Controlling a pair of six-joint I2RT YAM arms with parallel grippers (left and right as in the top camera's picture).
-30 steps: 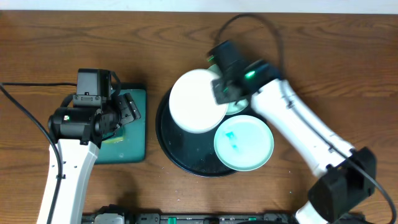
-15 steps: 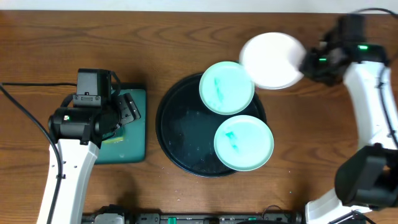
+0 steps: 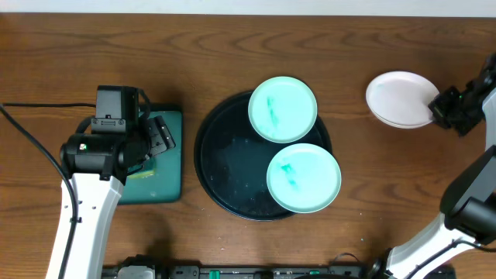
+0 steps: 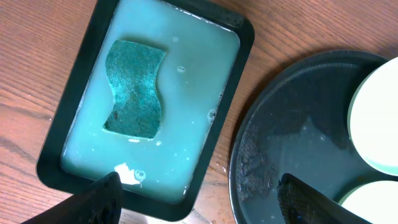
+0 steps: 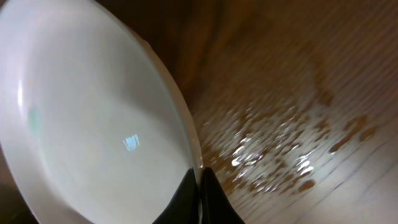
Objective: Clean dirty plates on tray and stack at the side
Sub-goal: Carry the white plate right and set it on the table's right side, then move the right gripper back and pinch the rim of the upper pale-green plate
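Since half a second ago the white plate [image 3: 399, 98] has travelled from beside the tray's upper right to the far right of the tabletop [image 3: 77, 46], well apart from the tray. On the left, the left claw [image 4: 202, 202] hovers, fingers apart, above a rectangular tray [image 3: 169, 182] of milky water holding a green sponge [image 4: 134, 90]. In the middle, the round black tray [image 3: 229, 167] carries the upper mint plate [image 3: 282, 108] and the lower mint plate [image 3: 304, 177], both smeared teal. At right, the right claw [image 5: 200, 193] is clamped on the white plate's rim.
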